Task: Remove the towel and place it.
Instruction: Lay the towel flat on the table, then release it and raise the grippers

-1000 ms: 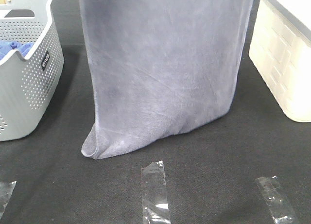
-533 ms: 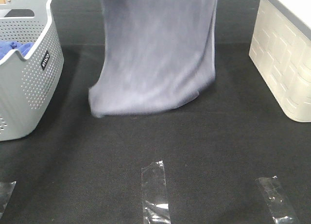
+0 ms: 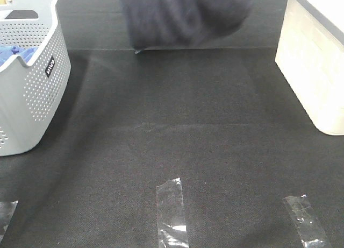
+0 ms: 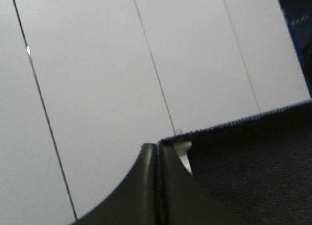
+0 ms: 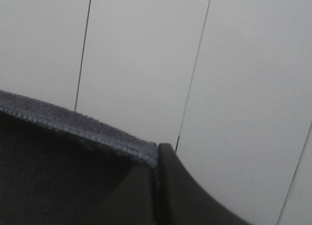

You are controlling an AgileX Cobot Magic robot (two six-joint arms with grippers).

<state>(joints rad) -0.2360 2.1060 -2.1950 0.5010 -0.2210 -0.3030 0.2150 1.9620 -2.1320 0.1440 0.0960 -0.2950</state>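
As seen from the high camera, the large greyish-purple terry towel [image 3: 185, 16] is hung at the far middle of the scene. It is cut off by the top edge and blurred, so its weave cannot be made out there. It is placed between the grey perforated plastic basket [image 3: 37, 103] on the left and the cream ribbed plastic bin [image 3: 317, 76] on the right, apart from both. A bright blue cloth [image 3: 13, 54] is seen inside the basket. The table is covered by a black textured mat [image 3: 188, 140], and three strips of clear tape [image 3: 172, 210] are stuck along its near edge. Neither gripper is caught by the high camera. In the left wrist view the left gripper [image 4: 157, 149] is seen pinched tight, jaws pressed together on the towel's stitched hem at a corner, with a small white tag [image 4: 183, 153] just beside the tips. In the right wrist view the right gripper [image 5: 157, 154] is likewise clamped on the hem, with the dark fabric spread away from the tips to one side. Behind both grippers a white panelled surface [image 4: 97, 64] with thin dark seams is seen.
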